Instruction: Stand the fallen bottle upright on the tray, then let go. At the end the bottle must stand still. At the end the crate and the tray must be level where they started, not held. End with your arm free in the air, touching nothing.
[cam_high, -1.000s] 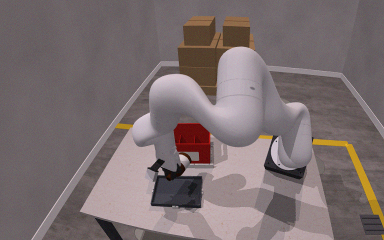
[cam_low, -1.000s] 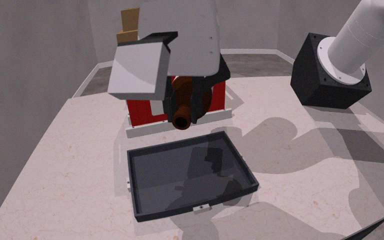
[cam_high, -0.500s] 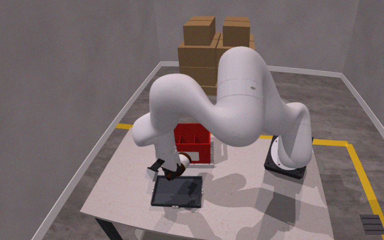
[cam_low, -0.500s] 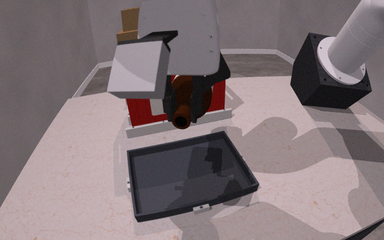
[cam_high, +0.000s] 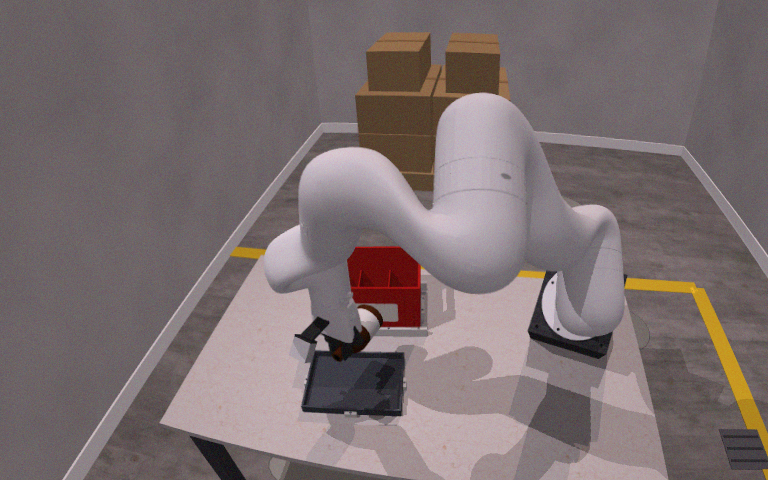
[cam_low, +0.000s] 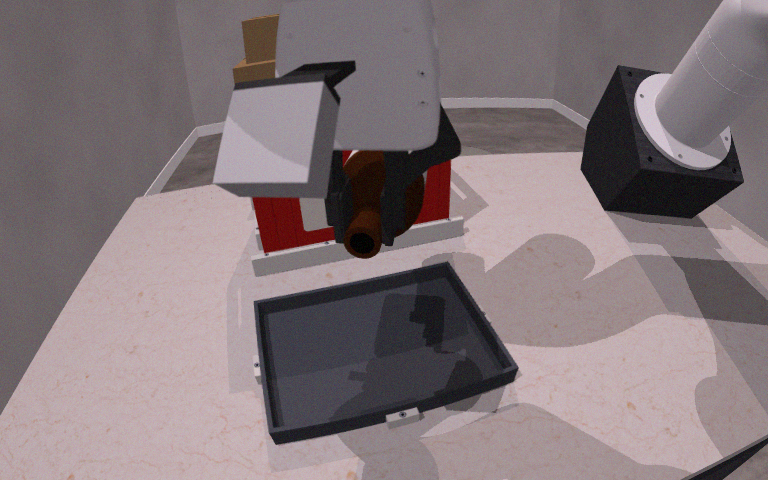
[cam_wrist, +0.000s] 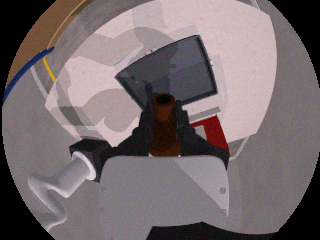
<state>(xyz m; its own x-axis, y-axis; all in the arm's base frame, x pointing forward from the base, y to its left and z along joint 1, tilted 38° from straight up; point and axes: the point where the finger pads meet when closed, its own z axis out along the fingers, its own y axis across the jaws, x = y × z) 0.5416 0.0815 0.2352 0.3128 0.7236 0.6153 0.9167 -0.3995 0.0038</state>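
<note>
1 dark two-finger gripper (cam_low: 370, 198) is clamped on 1 brown glass bottle (cam_low: 365, 195), held tilted in the air with its mouth toward the camera, above the 12 o'clock rim of 1 dark rectangular tray (cam_low: 294, 430), 1 red slatted crate (cam_low: 283, 226) just behind; only the top view shows the crate's dividers (cam_high: 385, 277).

The end effector (cam_low: 367, 200) grips a brown bottle (cam_low: 365, 198) tilted mouth-down above the desk (cam_low: 113, 316), between the red crate (cam_low: 283, 223) and the dark tray (cam_low: 498, 353).
</note>
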